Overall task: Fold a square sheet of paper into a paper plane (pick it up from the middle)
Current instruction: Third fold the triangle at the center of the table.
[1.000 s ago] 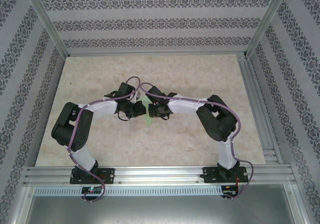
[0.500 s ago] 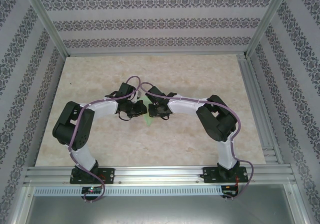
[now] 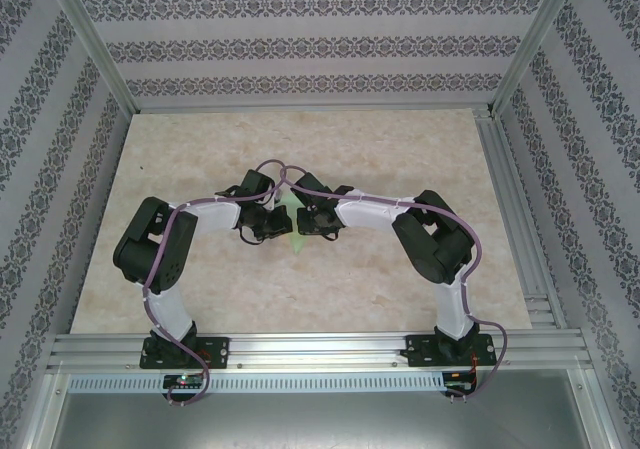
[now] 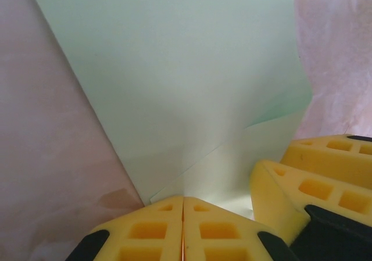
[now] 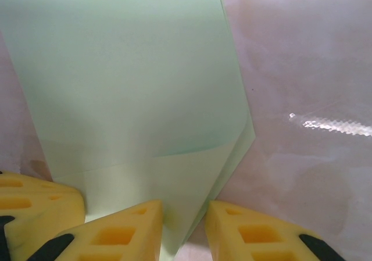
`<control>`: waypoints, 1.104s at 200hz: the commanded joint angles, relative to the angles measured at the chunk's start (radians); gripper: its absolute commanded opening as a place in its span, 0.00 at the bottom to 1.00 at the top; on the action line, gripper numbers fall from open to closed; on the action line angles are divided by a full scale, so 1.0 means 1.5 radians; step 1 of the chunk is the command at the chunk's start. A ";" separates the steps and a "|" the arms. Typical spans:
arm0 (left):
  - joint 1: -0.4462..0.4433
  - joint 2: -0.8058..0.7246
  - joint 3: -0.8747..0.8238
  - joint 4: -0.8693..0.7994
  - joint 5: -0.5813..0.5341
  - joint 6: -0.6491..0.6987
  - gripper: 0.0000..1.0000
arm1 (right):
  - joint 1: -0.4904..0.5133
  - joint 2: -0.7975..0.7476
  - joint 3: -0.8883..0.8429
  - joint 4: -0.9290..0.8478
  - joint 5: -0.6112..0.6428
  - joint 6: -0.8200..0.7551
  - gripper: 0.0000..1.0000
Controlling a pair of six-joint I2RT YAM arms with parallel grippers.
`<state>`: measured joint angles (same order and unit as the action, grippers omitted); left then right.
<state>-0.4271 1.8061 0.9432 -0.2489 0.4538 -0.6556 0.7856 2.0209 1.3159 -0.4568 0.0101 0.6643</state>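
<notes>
The green paper [image 3: 289,212] is lying at the middle of the marbled table [image 3: 400,149], between the two grippers, which are meeting head to head over it. It is showing as a thin, plain, pale mint sheet, unmarked and matte, no longer flat: from the left wrist camera a broad panel is spreading away with straight, sharp edges, and nearer the fingers lighter flaps are overlapping, their creases running at a slant toward the fingertips. From the right wrist camera the paper is narrowing toward the camera, a horizontal fold line is crossing it low down, and along its right edge two or three layers are stacking slightly out of line, ending in a blunt corner. The left gripper [image 4: 183,198] is pressing its yellow fingers tight together right at the paper's near edge; whether a layer is pinched between them I cannot tell. The right gripper [image 5: 185,206] is holding its fingers apart, with the layered edge of the paper passing down through the gap and bare table showing beside it.
</notes>
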 commanded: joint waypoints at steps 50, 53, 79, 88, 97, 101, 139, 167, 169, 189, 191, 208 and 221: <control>-0.007 0.020 0.009 -0.043 -0.062 0.030 0.08 | -0.018 -0.026 -0.057 0.036 -0.053 0.005 0.31; -0.007 0.020 0.008 -0.044 -0.062 0.030 0.08 | -0.021 -0.036 -0.061 0.046 -0.063 0.005 0.32; -0.007 0.023 0.002 -0.043 -0.067 0.030 0.08 | -0.059 -0.119 -0.138 0.202 -0.166 0.039 0.44; -0.007 0.024 0.001 -0.043 -0.067 0.028 0.08 | -0.067 -0.142 -0.167 0.249 -0.191 0.049 0.46; -0.007 0.025 0.000 -0.041 -0.066 0.028 0.08 | -0.070 -0.165 -0.189 0.280 -0.208 0.055 0.46; -0.007 0.025 0.000 -0.040 -0.064 0.029 0.08 | -0.070 -0.172 -0.198 0.289 -0.214 0.056 0.46; -0.007 0.028 0.003 -0.035 -0.054 0.030 0.08 | -0.047 -0.190 -0.237 0.311 -0.255 0.067 0.36; -0.008 0.032 0.003 -0.032 -0.050 0.029 0.08 | -0.024 -0.158 -0.228 0.308 -0.274 0.067 0.21; -0.007 0.032 0.004 -0.032 -0.050 0.029 0.08 | -0.023 -0.156 -0.227 0.309 -0.274 0.067 0.20; -0.007 0.034 0.003 -0.032 -0.051 0.029 0.08 | -0.013 -0.137 -0.222 0.310 -0.283 0.065 0.14; -0.007 0.034 0.003 -0.033 -0.050 0.029 0.08 | -0.012 -0.134 -0.222 0.311 -0.284 0.065 0.13; -0.008 0.035 0.003 -0.032 -0.050 0.028 0.08 | -0.009 -0.120 -0.225 0.317 -0.296 0.066 0.11; -0.007 0.035 0.005 -0.033 -0.049 0.028 0.08 | -0.008 -0.109 -0.227 0.318 -0.306 0.064 0.10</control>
<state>-0.4332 1.8091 0.9520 -0.2588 0.4339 -0.6361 0.7662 1.8267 0.9806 -0.0177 -0.4030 0.7650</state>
